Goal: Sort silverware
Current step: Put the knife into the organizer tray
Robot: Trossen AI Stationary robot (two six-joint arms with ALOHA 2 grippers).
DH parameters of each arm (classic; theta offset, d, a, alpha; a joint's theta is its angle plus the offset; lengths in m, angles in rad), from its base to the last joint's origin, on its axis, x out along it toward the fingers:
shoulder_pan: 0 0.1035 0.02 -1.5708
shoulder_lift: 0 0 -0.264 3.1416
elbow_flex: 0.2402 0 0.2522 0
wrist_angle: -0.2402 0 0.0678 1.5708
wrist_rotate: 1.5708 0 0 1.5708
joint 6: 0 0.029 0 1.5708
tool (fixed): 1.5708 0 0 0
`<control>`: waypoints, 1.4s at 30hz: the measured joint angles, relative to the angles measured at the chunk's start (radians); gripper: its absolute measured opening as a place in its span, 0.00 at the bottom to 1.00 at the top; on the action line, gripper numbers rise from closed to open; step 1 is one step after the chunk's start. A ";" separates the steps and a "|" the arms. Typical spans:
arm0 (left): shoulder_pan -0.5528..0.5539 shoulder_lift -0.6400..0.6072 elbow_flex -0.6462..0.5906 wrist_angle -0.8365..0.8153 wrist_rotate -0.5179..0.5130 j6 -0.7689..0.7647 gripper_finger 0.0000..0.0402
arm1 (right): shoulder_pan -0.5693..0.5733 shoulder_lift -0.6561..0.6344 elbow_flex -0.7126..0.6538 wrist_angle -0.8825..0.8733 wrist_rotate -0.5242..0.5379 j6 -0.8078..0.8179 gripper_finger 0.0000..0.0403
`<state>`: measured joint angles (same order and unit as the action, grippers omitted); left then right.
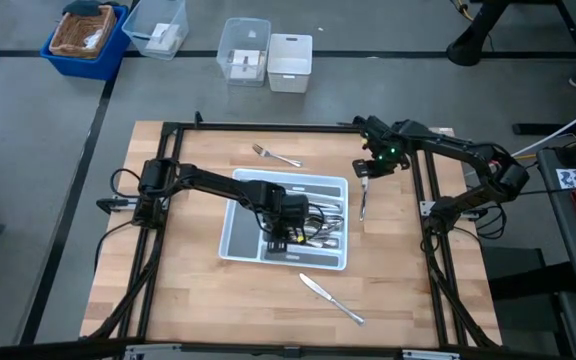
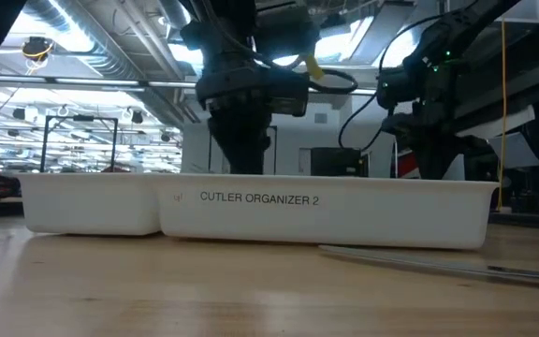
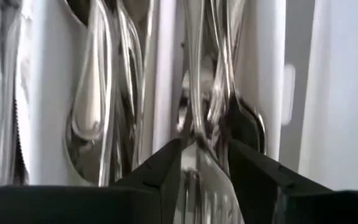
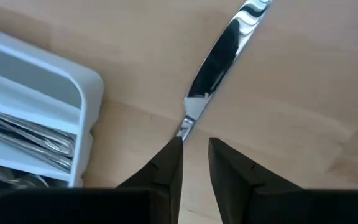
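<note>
Wooden table (image 1: 198, 290) | left fingers (image 3: 205, 180) apart inside tray (image 1: 236, 236), fork half hidden | right fingers (image 4: 194, 163) apart above knife (image 4: 219, 53)

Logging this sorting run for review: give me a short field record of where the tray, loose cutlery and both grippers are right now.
tray: white organizer, table centre, cutlery in its right-hand compartments
left gripper: down inside tray, jaws apart over a fork
right gripper: beside tray's right edge, at the handle end of a knife; not gripping it
loose fork: behind tray
loose knife: in front of tray
</note>
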<state>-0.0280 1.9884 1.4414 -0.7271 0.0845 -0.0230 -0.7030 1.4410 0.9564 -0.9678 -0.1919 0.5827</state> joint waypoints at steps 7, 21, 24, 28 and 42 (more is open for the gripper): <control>-0.001 -0.001 0.000 0.059 0.006 0.005 0.31 | 0.046 0.001 -0.067 0.059 0.000 0.037 0.20; 0.040 -0.201 0.002 -0.001 0.019 0.028 0.31 | 0.079 0.014 -0.069 0.112 0.076 0.235 0.20; 0.089 -0.265 0.003 -0.027 0.020 0.093 0.31 | 0.119 0.036 -0.069 0.117 0.078 0.279 0.20; 0.181 -0.333 0.004 -0.050 0.020 0.142 0.31 | 0.183 0.075 -0.069 0.151 0.096 0.342 0.20; 0.428 -0.375 0.004 -0.123 0.115 0.319 0.31 | 0.265 0.153 -0.069 0.147 0.174 0.496 0.20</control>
<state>0.3996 1.6137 1.4456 -0.8497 0.1990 0.2959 -0.4381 1.5940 0.8879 -0.8211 -0.0174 1.0788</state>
